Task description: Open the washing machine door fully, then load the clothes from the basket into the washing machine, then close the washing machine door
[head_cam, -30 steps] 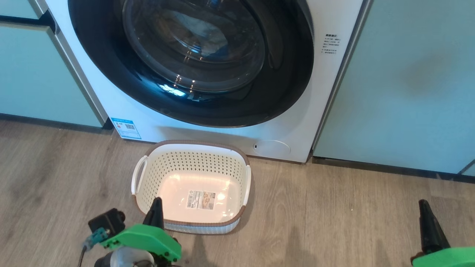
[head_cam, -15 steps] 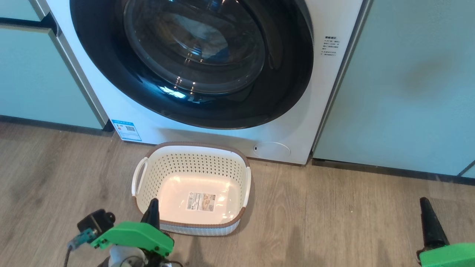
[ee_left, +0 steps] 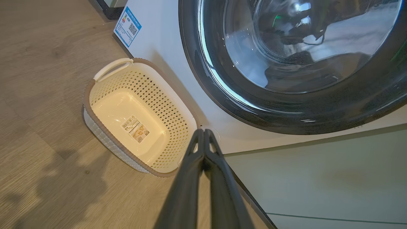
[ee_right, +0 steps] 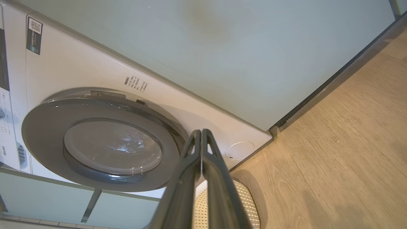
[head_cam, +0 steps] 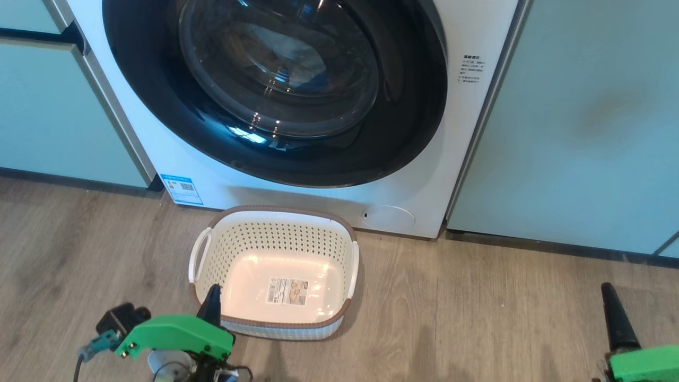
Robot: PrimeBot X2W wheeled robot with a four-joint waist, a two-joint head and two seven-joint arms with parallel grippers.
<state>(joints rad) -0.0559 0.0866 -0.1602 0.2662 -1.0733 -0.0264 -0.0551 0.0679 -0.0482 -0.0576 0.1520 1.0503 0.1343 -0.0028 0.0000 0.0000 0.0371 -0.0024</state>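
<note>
Head view: basket (head_cam: 276, 240) lies just beyond left end effector (head_cam: 213, 292).

glossy black door (head_cam: 159, 106), white washer (head_cam: 477, 32), perforated cream basket (head_cam: 276, 241)

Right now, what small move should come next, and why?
Probably just draw both arms back to rest: the basket is empty, the washing machine door looks shut, and the left gripper and right gripper are closed on nothing.
</note>
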